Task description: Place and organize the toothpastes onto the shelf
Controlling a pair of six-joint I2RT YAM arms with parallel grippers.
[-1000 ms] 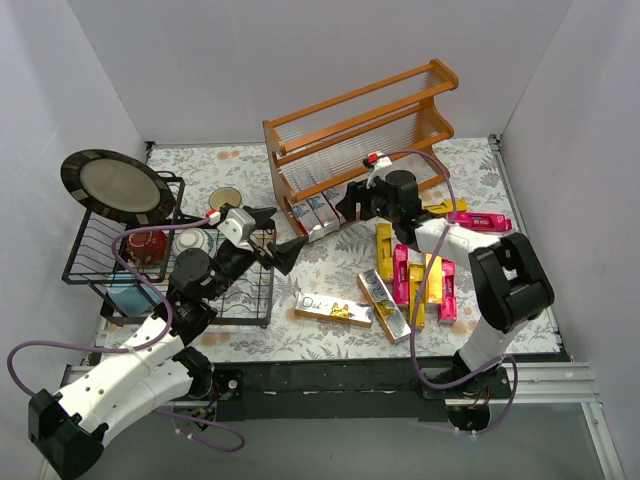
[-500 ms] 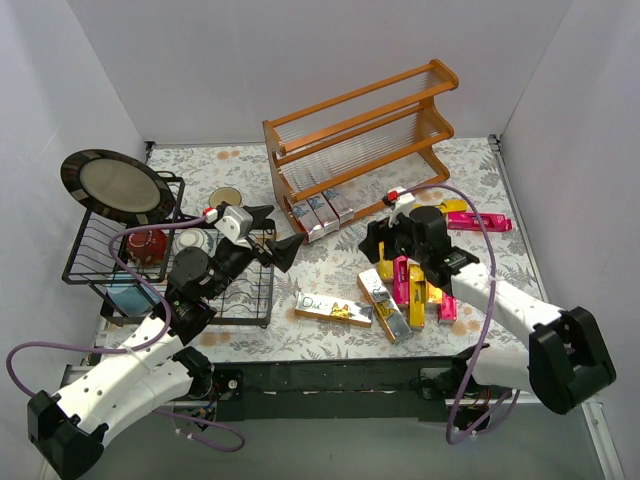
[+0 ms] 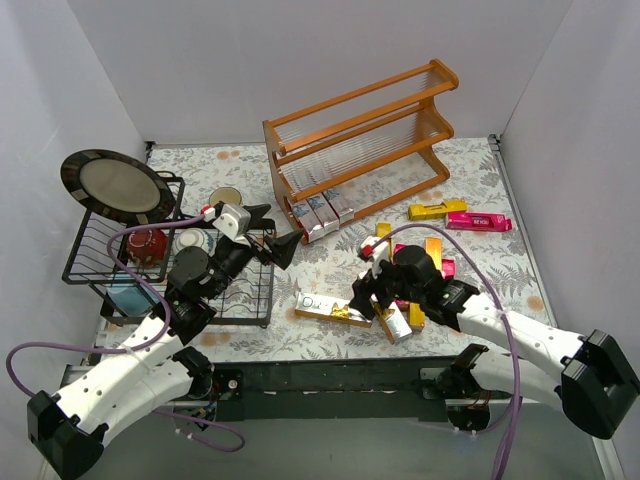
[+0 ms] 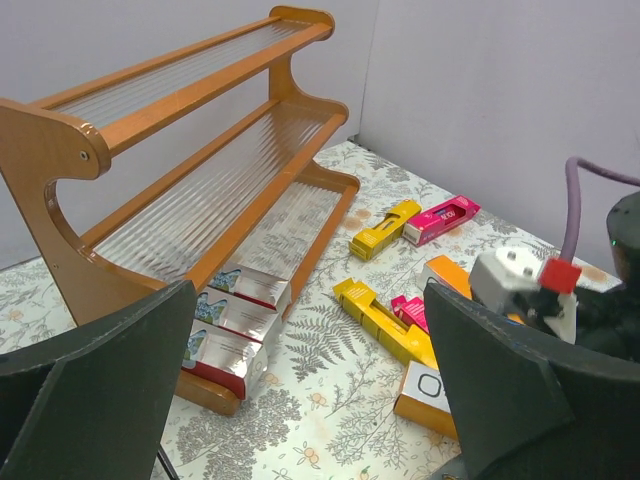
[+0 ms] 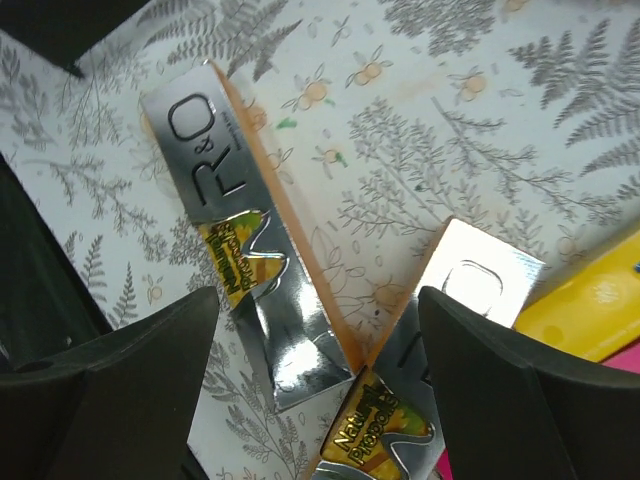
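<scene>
The orange-brown wooden shelf stands at the back of the table, with three silver toothpastes lying side by side at the left end of its lowest tier. My right gripper hangs open, holding nothing, low over two loose silver toothpastes that meet in a V: one on the left, one on the right. Yellow and magenta toothpastes lie side by side just to the right of it. Another yellow one and a magenta one lie further back. My left gripper is open and empty, above the dish rack's right edge.
A black wire dish rack fills the left side, holding a dark plate, a red bowl and a blue cup. A small round dish sits behind it. White walls close in the table on three sides.
My right arm has drawn back from the shelf's lowest tier and come down over the two silver cartons near the front edge, its jaws spreading wider. The left arm has stayed still.
</scene>
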